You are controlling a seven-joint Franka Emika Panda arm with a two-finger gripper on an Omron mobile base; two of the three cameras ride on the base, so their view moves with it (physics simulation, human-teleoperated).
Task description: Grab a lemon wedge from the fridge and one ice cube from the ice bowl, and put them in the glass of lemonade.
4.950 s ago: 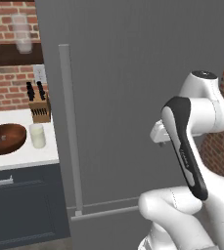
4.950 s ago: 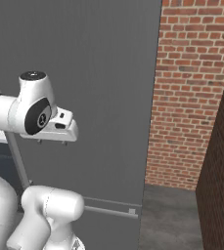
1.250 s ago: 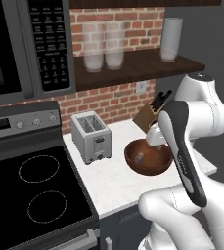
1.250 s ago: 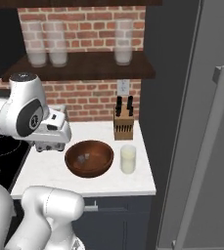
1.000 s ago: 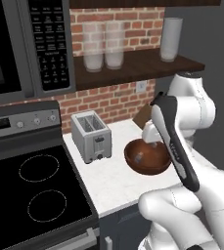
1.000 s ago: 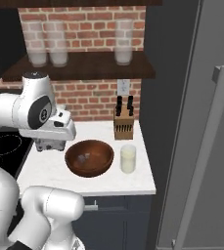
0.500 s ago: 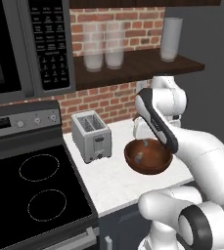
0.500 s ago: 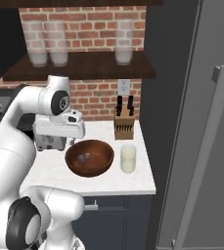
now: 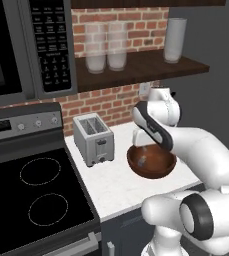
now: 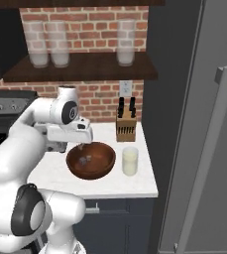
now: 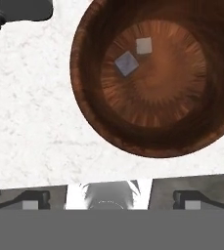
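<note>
The ice bowl (image 10: pixel 91 160), a wide dark wooden bowl, sits on the white counter (image 10: pixel 110 186). Two ice cubes (image 11: pixel 126 63) lie in it, seen from straight above. My gripper (image 11: pixel 111 199) hangs open over the bowl's (image 9: pixel 151 163) near rim, above the cubes and touching nothing. The arm's hand (image 9: pixel 145 137) points down at the bowl. Right of the bowl stands the glass of lemonade (image 10: pixel 130 160). The fridge (image 10: pixel 204 124) fills the right side with its door closed. The lemon wedge is out of view.
A silver toaster (image 9: pixel 93 139) stands left of the bowl, beside the black stove (image 9: pixel 36 195). A knife block (image 10: pixel 126 125) sits against the brick wall behind the glass. Tall frosted glasses (image 9: pixel 106 47) stand on the shelf above.
The base has driven from the fridge to the counter. In the last second the arm shifted only slightly, keeping the open gripper over the bowl.
</note>
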